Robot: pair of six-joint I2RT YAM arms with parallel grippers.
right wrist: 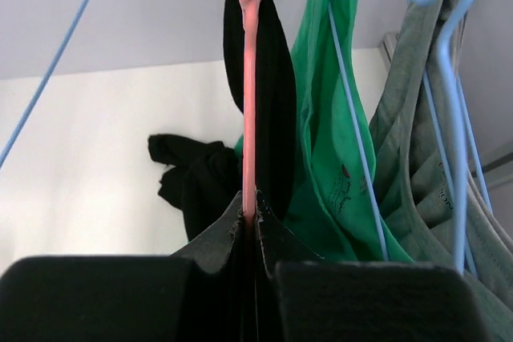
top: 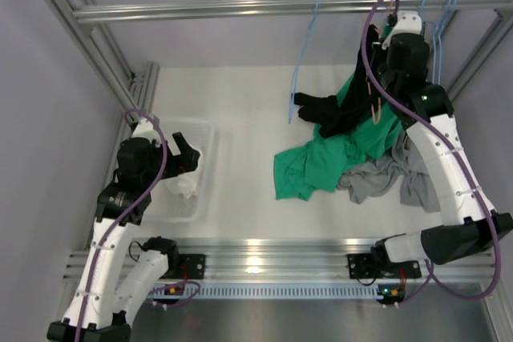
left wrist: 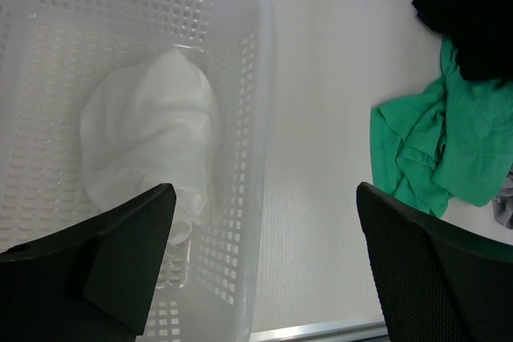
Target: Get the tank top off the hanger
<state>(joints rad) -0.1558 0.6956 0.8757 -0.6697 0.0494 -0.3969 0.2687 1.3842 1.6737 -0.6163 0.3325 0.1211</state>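
Note:
A black tank top (top: 337, 106) hangs on a pink hanger (top: 371, 90) hooked on the top rail (top: 240, 10), its lower part trailing onto the table. My right gripper (top: 378, 78) is shut on the pink hanger's wire (right wrist: 248, 78). In the right wrist view the black strap (right wrist: 272, 78) drapes over the wire just above my jaws (right wrist: 249, 210). My left gripper (top: 188, 158) is open and empty, hovering over the right rim of a white basket (left wrist: 264, 78); in the left wrist view its two fingers stand wide apart (left wrist: 264, 222).
A green top (top: 321, 162) and a grey top (top: 385, 174) hang on blue hangers (right wrist: 449, 118) to the right and spill onto the table. An empty blue hanger (top: 309, 38) hangs left of them. A white garment (left wrist: 152, 138) lies in the basket.

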